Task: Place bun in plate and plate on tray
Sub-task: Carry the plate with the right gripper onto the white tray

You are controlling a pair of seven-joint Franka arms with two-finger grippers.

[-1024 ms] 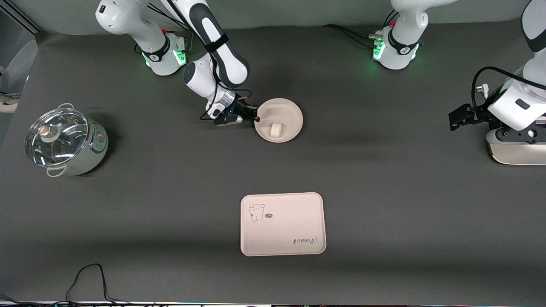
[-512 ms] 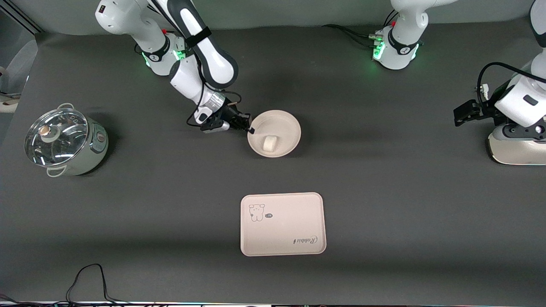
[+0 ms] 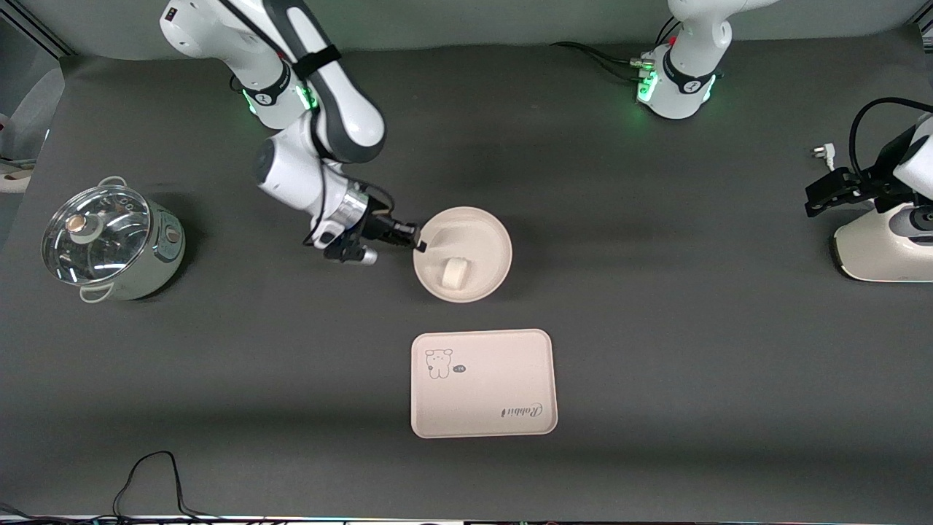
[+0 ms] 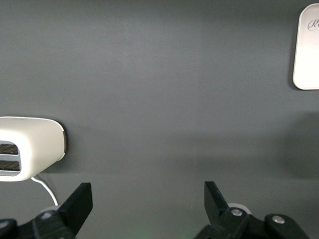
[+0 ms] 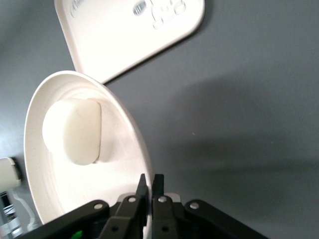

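The rim of the plate [image 3: 490, 232] is pinched between the closed fingers of the right gripper [image 3: 420, 246], at the edge of the plate toward the right arm's end of the table. The plate is seen lifted and tilted in the right wrist view [image 5: 124, 164], with the bun [image 3: 455, 272] lying inside it just past the fingertips, toward the side of the plate nearer the front camera. The bun [image 5: 73, 130] is shown resting against the plate's inner slope.

Below the held plate in the front view, nearer the camera, the rectangular tray [image 3: 525, 357] is laid flat on the dark table, its cartoon animal and the word "Rabbit" visible; the plate is not on it. A lidded pot [image 3: 109, 242] is set well apart from the right gripper, at the right arm's end of the table.

The left gripper [image 3: 827, 193] is held with its jaws wide apart and empty over a white toaster [image 3: 875, 251] at the left arm's end, where the arm waits.
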